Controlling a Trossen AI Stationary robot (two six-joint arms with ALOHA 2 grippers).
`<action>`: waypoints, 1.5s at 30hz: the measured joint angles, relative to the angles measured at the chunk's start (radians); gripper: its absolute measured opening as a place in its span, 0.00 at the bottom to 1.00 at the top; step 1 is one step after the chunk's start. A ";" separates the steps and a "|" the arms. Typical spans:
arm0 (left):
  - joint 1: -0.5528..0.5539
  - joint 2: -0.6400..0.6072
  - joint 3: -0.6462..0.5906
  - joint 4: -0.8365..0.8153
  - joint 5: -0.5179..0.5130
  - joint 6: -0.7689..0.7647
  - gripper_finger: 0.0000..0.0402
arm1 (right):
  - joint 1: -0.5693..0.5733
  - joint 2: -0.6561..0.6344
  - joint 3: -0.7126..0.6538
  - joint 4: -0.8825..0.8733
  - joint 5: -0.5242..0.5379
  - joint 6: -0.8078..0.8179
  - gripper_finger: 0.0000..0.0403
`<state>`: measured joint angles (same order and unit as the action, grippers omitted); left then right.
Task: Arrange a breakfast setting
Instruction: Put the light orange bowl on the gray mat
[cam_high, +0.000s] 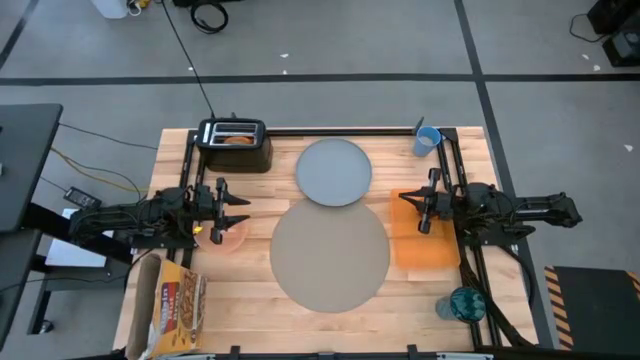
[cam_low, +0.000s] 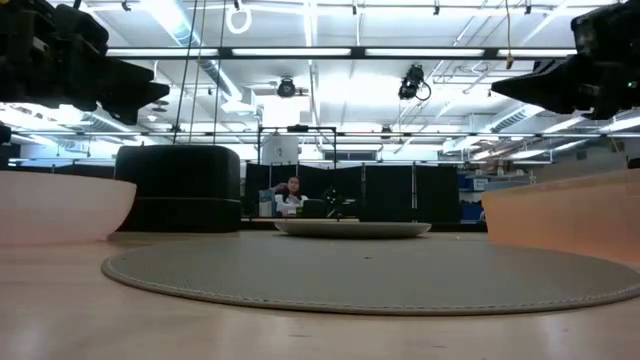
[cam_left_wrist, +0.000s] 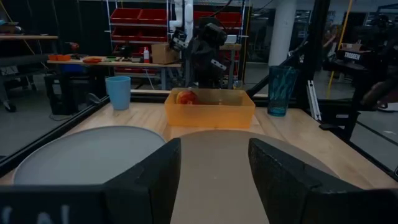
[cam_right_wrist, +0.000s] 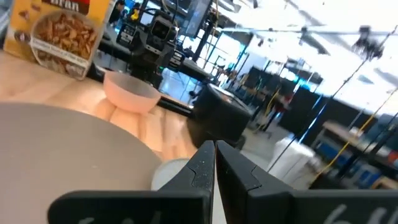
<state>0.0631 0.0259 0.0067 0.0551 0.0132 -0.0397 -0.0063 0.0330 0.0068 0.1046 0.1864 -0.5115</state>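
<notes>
The left tool (cam_high: 243, 211) hovers with its fingers partly open and nothing between them, just beside the small pink bowl (cam_high: 228, 233) near the bench's (cam_high: 430, 290) left edge. Toward the front-left corner the yellow cereal box (cam_high: 172, 310) stands upright. At the back edge, left of centre, a black toaster (cam_high: 236, 143) holds what looks like the bagel (cam_high: 238, 140) in its slot.

In the middle of the bench lies the large round tan placemat (cam_high: 330, 250), bare on top. The grey round plate (cam_high: 334, 171) sits just behind it, toward the back edge, its rim touching or slightly overlapping the mat.

To the right, the right tool (cam_high: 410, 205) is closed on nothing and hangs over the translucent orange bin (cam_high: 425, 245) beside the mat's right side; the left wrist view shows the red apple (cam_left_wrist: 186, 97) inside that bin. The light-blue cup (cam_high: 427, 139) stands near the back-right corner, and a teal glass tumbler (cam_high: 461, 302) stands near the front-right corner. I cannot find the metal spoon in any view.

As I judge it, the setting is barely begun: only the mat seems placed. The plate needs moving onto it, and the bowl, cup, apple, bagel, cereal box and spoon remain scattered around the bench's edges, all awaiting placement.
</notes>
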 joint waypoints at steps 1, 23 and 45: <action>0.000 0.000 0.000 0.000 0.000 0.000 0.49 | 0.000 0.000 0.000 0.000 0.000 -0.017 0.06; 0.000 0.000 0.000 0.000 0.000 0.000 0.49 | 0.036 0.219 0.144 -0.030 -0.005 0.554 0.06; -0.010 0.000 0.000 0.114 -0.011 -0.508 0.49 | 0.053 0.321 0.150 0.262 -0.113 0.784 0.06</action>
<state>0.0528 0.0257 0.0063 0.1692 0.0025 -0.5478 0.0467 0.3539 0.1573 0.3662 0.0738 0.2727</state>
